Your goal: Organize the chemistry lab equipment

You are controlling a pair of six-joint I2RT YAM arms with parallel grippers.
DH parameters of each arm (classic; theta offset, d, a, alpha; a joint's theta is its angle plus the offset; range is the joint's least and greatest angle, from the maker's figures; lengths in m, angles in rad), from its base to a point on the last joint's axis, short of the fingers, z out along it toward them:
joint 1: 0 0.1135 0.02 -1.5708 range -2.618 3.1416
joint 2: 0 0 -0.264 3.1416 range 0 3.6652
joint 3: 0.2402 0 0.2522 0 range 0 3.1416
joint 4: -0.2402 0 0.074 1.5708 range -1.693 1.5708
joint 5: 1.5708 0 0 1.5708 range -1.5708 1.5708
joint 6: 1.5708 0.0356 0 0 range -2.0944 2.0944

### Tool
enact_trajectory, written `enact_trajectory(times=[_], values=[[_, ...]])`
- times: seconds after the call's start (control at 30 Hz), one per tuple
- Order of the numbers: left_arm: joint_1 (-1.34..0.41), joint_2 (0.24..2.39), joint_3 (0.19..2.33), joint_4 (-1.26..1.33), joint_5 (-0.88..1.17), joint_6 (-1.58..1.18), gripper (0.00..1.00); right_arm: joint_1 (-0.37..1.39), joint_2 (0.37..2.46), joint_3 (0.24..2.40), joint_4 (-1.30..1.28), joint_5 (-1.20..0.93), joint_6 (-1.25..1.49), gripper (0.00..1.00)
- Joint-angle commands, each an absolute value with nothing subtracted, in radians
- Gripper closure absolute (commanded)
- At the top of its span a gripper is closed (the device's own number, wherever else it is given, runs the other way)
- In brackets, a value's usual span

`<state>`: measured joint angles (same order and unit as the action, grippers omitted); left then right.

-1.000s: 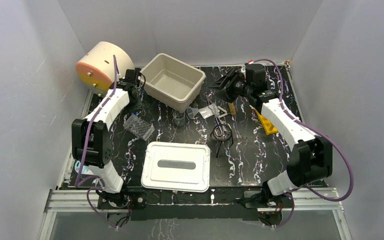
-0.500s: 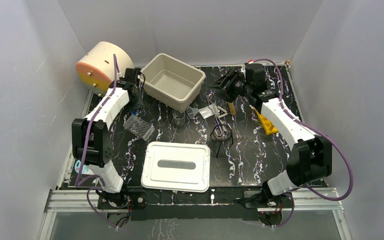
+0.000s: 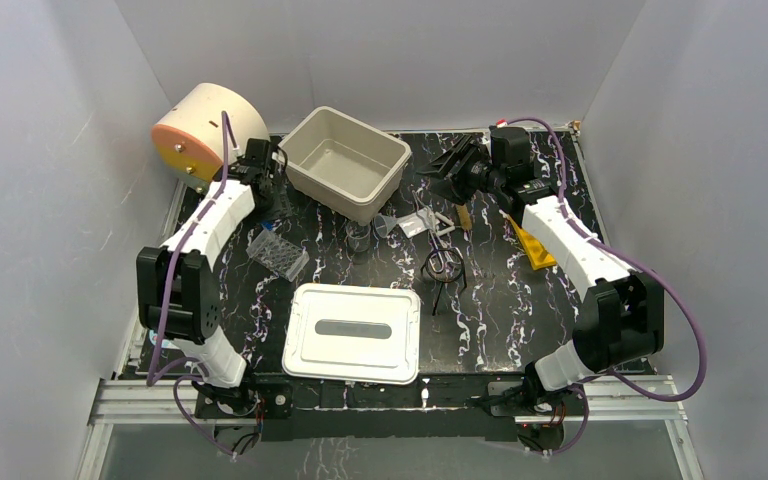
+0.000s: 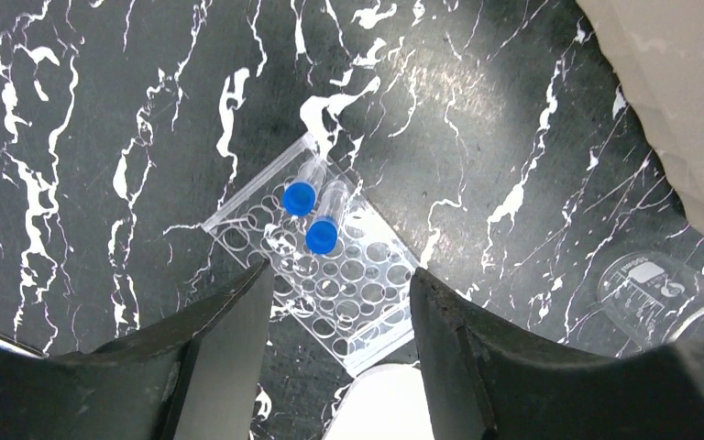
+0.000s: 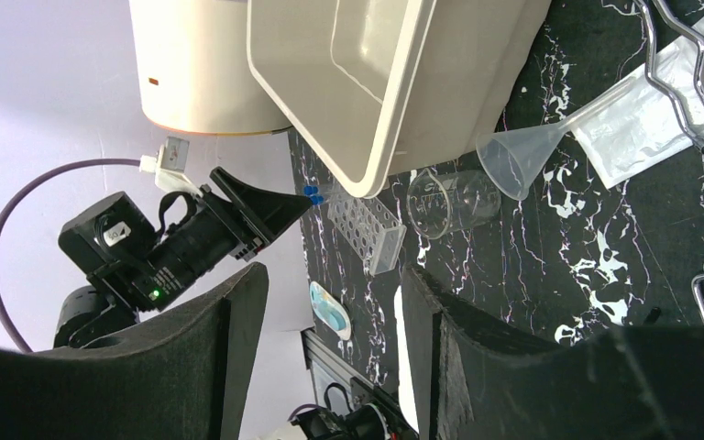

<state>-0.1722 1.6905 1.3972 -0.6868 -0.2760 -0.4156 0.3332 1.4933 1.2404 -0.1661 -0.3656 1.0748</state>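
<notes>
From above, the left gripper (image 3: 266, 188) hangs between the cream cylinder (image 3: 205, 130) and the tan bin (image 3: 345, 165), while the right gripper (image 3: 450, 165) hovers at the far side of the desk (image 3: 500, 310), beyond the black wire ring stand (image 3: 444, 265). This view also shows the flat lid (image 3: 352, 333) lying near the arm bases, which neither wrist camera fully catches. The left wrist view adds what the overhead one blurs. The gripper's fingers (image 4: 229, 321) are spread with nothing between them, and directly below lies the clear rack (image 4: 367, 302), with two blue-capped vials (image 4: 300, 197) standing in holes at one corner. A beaker (image 4: 651, 293) sits off to the side, near the bin's wall. The right wrist view shows that gripper released too, its fingers (image 5: 238, 321) parted on empty air. Here the funnel (image 5: 522, 156) is plainly seen, lying on its side just beside the beaker, its stem reaching toward a white packet (image 5: 642, 119). The beaker seems to stand upright, though this tilted view leaves it uncertain.
</notes>
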Motion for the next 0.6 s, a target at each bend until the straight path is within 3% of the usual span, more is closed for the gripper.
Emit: enact_trajectory(times=[0.0, 0.1, 0.27, 0.57], values=[[-0.167, 1.626, 1.358, -0.702, -0.257, -0.412, 0.48, 0.328, 1.483, 1.260, -0.133, -0.369, 1.087, 0.37], [-0.167, 1.634, 1.351, -0.698, -0.254, -0.412, 0.56, 0.327, 1.483, 1.256, -0.131, -0.372, 1.088, 0.37], [-0.167, 1.667, 1.353, -0.701, -0.281, -0.423, 0.57, 0.329, 1.482, 1.252, -0.130, -0.374, 1.091, 0.37], [-0.167, 1.697, 1.353, -0.681, -0.296, -0.417, 0.70, 0.329, 1.483, 1.252, -0.127, -0.370, 1.094, 0.37]])
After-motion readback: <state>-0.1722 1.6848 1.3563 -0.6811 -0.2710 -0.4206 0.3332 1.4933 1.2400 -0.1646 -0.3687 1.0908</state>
